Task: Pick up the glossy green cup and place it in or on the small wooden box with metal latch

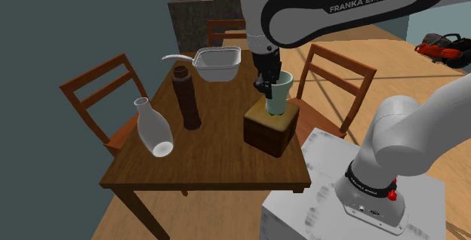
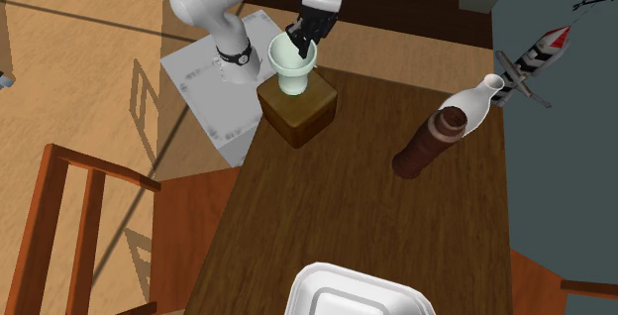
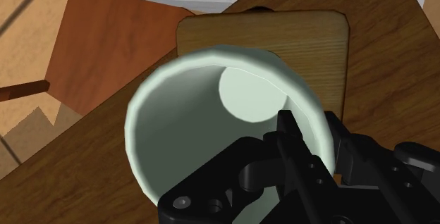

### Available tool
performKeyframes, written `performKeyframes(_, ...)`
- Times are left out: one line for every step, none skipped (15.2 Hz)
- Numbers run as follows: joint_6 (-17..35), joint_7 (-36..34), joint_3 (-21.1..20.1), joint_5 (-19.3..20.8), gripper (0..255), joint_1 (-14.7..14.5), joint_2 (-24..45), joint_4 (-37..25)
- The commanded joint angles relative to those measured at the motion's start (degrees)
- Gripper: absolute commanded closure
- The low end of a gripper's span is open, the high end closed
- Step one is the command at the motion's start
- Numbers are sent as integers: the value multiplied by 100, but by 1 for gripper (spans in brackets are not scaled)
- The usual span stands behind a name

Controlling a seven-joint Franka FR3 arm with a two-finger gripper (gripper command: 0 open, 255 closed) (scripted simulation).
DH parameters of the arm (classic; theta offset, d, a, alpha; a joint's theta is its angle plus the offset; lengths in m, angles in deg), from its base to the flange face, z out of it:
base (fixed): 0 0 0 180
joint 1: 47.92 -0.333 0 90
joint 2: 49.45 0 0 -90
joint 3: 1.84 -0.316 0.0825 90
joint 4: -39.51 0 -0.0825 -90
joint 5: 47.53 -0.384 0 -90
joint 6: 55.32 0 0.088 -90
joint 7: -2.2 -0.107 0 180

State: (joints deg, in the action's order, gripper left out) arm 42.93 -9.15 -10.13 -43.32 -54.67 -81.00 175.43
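**Cup at box: release step**

Shoulder view, left to right: white flask (image 1: 155, 129), brown cylinder (image 1: 187, 95), white bowl (image 1: 219, 63), then the pale green cup (image 1: 279, 95), upright on top of the box (image 1: 270, 131). The box sits at the table (image 1: 204, 167) edge nearest the stand (image 1: 340, 201).

The gripper (image 1: 268, 87) pinches the cup's rim wall.

Judgement: placement is nearly done. I cannot tell whether the base bears on the lid or hangs just above it.

To do it well:
- Lower straight until the base seats.
- Part the fingers only slightly.
- Lift vertically, so the inner finger does not drag the rim and tip the cup.

Wrist view gives the grip: one finger inside the cup, one outside, lid visible beyond. Second exterior view gives the footing: the base is near the lid's middle, with margin all round. No latch made out.
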Motion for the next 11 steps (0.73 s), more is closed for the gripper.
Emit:
performKeyframes(9, -1, 0, 0, 255, 0, -3, 8)
performKeyframes(9, -1, 0, 0, 255, 0, -3, 8)
performKeyframes(9, -1, 0, 0, 255, 0, -3, 8)
performKeyframes(9, -1, 0, 0, 255, 0, -3, 8)
performKeyframes(9, -1, 0, 0, 0, 0, -3, 8)
performKeyframes(9, -1, 0, 0, 0, 0, -3, 8)
performKeyframes(10, -1, 0, 0, 0, 0, -2, 8)
performKeyframes(10, -1, 0, 0, 0, 0, -2, 8)
performKeyframes(10, -1, 0, 0, 0, 0, -2, 8)
performKeyframes(10, -1, 0, 0, 0, 0, -2, 8)
performKeyframes(-177, -1, -12, -7, 0, -3, 18, -198)
